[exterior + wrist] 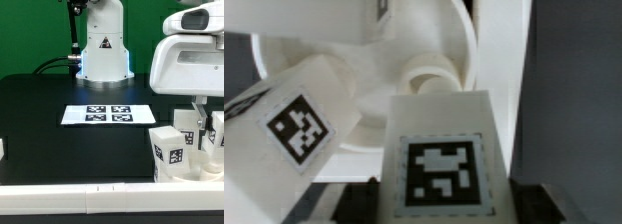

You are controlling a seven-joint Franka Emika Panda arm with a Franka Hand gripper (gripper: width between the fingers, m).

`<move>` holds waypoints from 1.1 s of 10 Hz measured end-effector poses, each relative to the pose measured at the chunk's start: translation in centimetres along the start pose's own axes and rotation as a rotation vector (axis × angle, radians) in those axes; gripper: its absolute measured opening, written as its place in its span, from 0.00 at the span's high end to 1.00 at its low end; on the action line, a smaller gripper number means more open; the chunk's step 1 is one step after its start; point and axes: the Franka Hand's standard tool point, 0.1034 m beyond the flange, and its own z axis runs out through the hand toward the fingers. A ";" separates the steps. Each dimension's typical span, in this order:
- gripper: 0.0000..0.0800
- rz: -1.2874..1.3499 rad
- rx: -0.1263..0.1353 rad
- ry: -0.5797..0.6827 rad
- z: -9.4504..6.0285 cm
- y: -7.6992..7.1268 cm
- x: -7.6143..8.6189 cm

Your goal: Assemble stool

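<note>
1. White plastic stool parts [185, 145] sit clustered on the black table [60, 105] at about four o'clock in the exterior view, close to the white ledge [90, 193] along the table's near edge.
2. Chunky white legs stand upright in that cluster, long axes near vertical; the front leg [168, 152] shows a black-and-white square tag on the face turned toward the camera.
3. Another tagged leg [188, 128] rises just behind it, also upright, its tag facing roughly the same way.
4. White robot arm [192, 62] comes down over the cluster from two o'clock, and its fingers [212, 128] reach in among the legs at the three o'clock side.
5. The fingers are most likely clamped on a part.
6. Wrist view: a tagged white leg [441, 150] fills the middle, its long axis running away from the lens, tag face toward the camera.
7. A second tagged leg [295, 120] leans beside it, tilted, with the rounded white seat body [420, 75] behind both.
8. Flat white marker board [108, 114] lies on the table near the centre of the exterior view, well apart from the stool, toward ten o'clock of it.
9. The arm's white base [103, 45] stands at twelve o'clock behind the board.
</note>
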 end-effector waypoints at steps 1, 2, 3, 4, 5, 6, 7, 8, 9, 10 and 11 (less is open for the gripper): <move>0.58 0.001 -0.001 0.000 0.0 0.2 0.0; 0.58 0.002 -0.001 0.000 0.0 0.3 0.0; 0.58 0.002 -0.001 -0.001 0.0 0.3 0.0; 0.58 0.003 -0.002 -0.002 0.2 0.4 -0.1; 0.58 0.003 -0.004 -0.002 0.5 0.4 -0.2; 0.58 0.001 -0.006 -0.006 0.8 0.3 -0.4; 0.58 0.000 -0.006 -0.009 1.2 0.2 -0.6; 0.58 -0.002 -0.005 0.001 1.4 0.0 -0.5; 0.58 -0.002 -0.003 0.011 1.4 0.0 -0.4; 0.58 -0.002 -0.001 0.019 1.4 0.0 -0.4; 0.58 -0.002 -0.001 0.020 1.4 0.0 -0.4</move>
